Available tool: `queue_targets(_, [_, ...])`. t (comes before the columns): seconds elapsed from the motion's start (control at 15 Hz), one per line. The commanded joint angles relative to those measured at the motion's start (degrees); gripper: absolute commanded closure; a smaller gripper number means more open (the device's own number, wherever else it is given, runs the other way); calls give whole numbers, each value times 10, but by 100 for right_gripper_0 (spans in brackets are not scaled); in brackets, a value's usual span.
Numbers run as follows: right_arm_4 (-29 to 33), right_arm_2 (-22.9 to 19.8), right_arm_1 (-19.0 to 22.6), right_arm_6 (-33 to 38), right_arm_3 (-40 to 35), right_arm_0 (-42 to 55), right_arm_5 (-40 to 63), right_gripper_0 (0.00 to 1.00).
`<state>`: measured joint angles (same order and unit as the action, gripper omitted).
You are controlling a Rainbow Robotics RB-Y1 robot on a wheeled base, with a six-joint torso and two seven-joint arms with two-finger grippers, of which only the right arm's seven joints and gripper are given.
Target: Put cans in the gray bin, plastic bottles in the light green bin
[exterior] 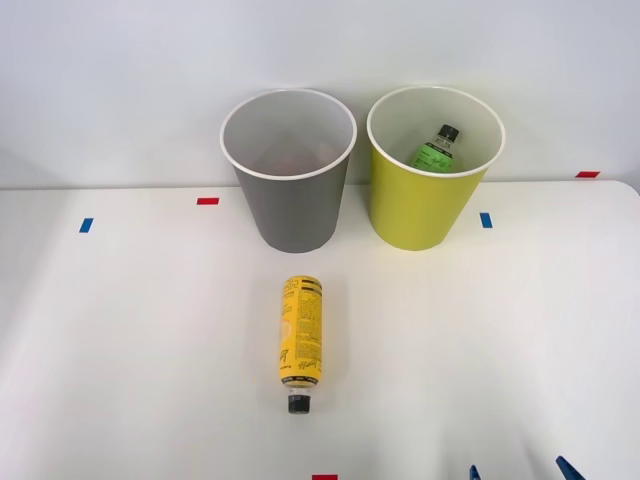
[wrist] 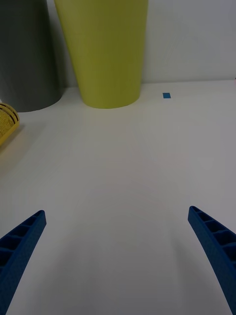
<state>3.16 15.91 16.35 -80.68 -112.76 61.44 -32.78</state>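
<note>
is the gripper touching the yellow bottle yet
Apart. In the front view the yellow bottle lies alone on the table, with bare white surface between it and the right gripper, whose blue fingers are spread open at the near edge.

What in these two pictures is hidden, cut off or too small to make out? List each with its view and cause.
- Gray bin, front view: its floor is hidden by its own wall, so any contents are unknowable.
- Green-labelled bottle in the light green bin, front view: lower part hidden by the rim.
- Yellow bottle, wrist view: cut off by the edge.
- Its black print, front view: too small to read.
- Right gripper, front view: mostly cut off, jaws apart.
</note>
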Motion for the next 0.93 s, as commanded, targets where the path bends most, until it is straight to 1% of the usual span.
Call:
queue_targets(0.07, [0,0,0,0,0,0,0,0])
queue_targets(0.93, [0,0,0,0,0,0,0,0])
